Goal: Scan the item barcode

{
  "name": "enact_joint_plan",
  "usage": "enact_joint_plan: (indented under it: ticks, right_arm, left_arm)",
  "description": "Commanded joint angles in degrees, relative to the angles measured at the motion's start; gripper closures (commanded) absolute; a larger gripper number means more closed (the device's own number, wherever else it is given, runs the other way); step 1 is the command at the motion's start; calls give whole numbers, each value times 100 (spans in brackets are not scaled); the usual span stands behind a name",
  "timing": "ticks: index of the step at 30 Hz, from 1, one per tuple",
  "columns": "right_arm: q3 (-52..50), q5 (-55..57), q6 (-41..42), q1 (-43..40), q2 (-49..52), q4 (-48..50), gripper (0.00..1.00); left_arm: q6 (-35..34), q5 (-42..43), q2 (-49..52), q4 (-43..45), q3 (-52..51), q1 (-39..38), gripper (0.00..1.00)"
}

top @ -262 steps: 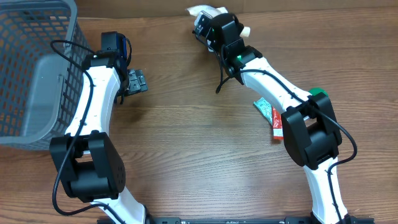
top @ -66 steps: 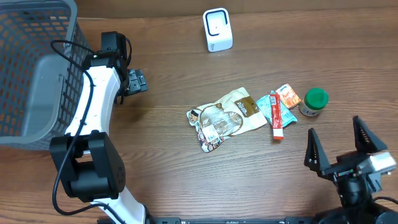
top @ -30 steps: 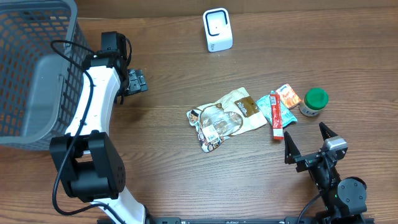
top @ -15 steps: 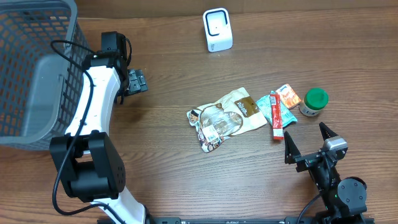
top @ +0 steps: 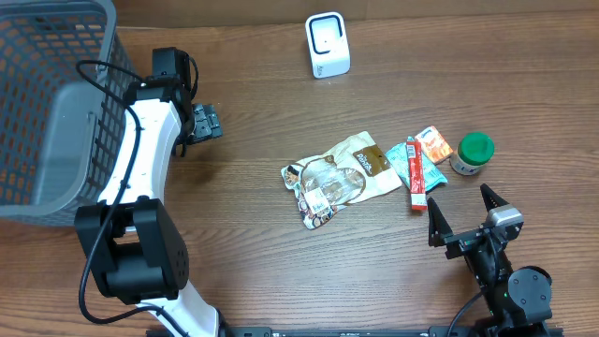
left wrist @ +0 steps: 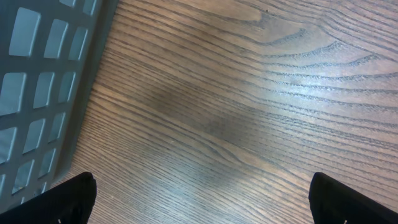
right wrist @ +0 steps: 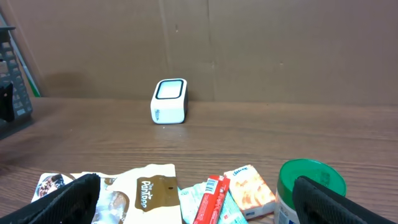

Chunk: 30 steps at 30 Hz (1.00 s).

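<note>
Lying flat at mid-table, the snack pouch (top: 342,178) is running its long axis from lower left to upper right, its brown label end nearly reaching a teal sachet (top: 413,166). It is looking crinkled, showing a clear window between cream printed ends. The white scanner (top: 328,44) is standing well beyond it. The grey mesh basket (top: 37,112) is sitting far left. The left gripper (top: 206,122), beside the basket, and the right gripper (top: 463,213), near a green-lidded jar (top: 474,153), are both hanging spread wide, gripping nothing.

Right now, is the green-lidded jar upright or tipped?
Upright: the jar shows its round lid overhead, lid on top in the right wrist view.
</note>
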Motion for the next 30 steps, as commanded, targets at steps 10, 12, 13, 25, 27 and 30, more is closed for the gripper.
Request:
enact_joint_plan:
  ticks: [10,12,13,25,27,30]
  right_arm:
    - [-59,9,22,-24,-52,17,0]
    - [-59,9,22,-24,-52,17,0]
    - [-59,9,22,-24,-52,17,0]
    - [-59,9,22,-24,-52,17,0]
    - [-59,9,22,-24,-52,17,0]
    - [-59,7,22,-24,-52,15,0]
  left_arm:
    - [-59,42,-1626,0,127,-37,0]
    - [-59,42,-2197,-2,127,-37,0]
    - [-59,42,-2542,0,127,-37,0]
    - [-59,42,-5311,-20,127,-37,0]
    - [-59,42,-5466,-72,127,-37,0]
    - [-59,39,-5517,-146,118,-39,0]
